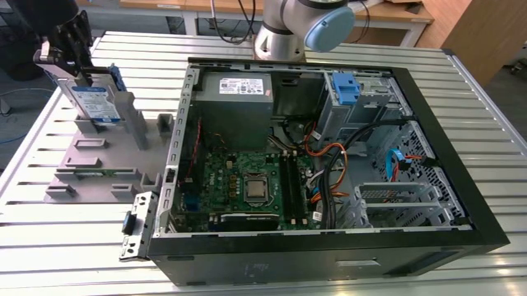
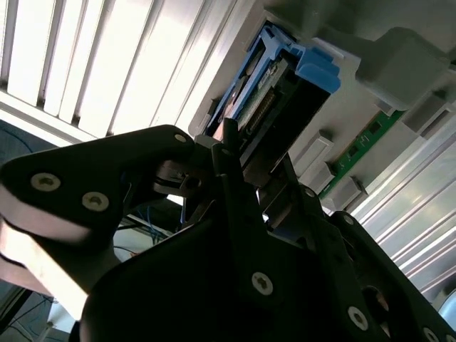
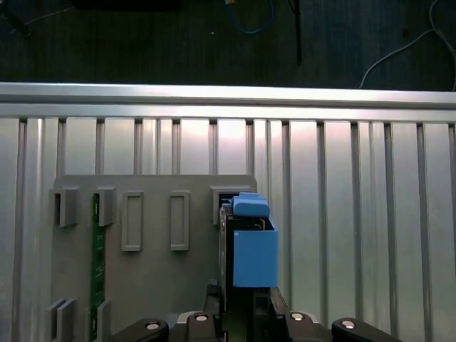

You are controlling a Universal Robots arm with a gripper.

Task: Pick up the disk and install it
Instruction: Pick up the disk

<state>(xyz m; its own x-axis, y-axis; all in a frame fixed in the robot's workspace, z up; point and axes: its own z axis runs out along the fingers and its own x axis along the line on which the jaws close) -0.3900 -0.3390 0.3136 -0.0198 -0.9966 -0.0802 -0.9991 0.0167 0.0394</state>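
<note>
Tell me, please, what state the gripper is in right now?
Gripper: closed on the disk, which stands upright in the grey holder.

Upper left of the exterior view: the disk (image 1: 93,103) stands upright in the rack (image 1: 92,161), with the gripper (image 1: 81,73) right above it. The open computer case (image 1: 329,250) sits to the right on the same table (image 1: 66,259).

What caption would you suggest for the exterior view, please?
Gripper poised at upright disk in grey rack beside open computer case.
</note>
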